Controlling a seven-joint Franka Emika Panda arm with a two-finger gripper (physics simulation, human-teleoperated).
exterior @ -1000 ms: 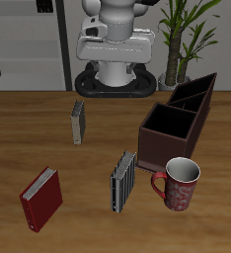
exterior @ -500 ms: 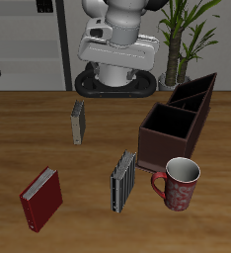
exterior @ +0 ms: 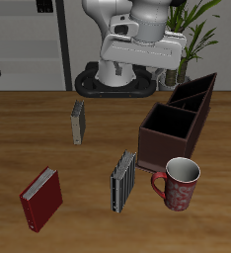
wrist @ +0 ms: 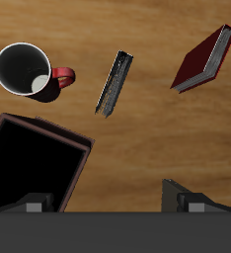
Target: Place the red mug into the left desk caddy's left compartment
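The red mug [exterior: 180, 185] stands upright near the table's front edge, just in front of the near end of the left desk caddy [exterior: 177, 124]. Its handle points toward the grey book. The caddy is a long dark maroon box with open, empty sections. My gripper [exterior: 139, 61] hangs high above the back of the table, well away from both. In the wrist view the gripper [wrist: 113, 203] has its fingers [wrist: 34, 205] wide apart with nothing between them. The mug [wrist: 29, 71] and the caddy's large section [wrist: 34, 163] show far below it.
A grey book [exterior: 123, 180] stands on edge beside the mug. A red book [exterior: 40, 198] stands near the front edge. A small grey book [exterior: 78, 122] stands farther back. A potted plant [exterior: 187, 30] stands behind the caddy.
The arm has swung at the back of the table, carrying the gripper sideways toward the caddy's side. The mug, caddy and books have not moved.
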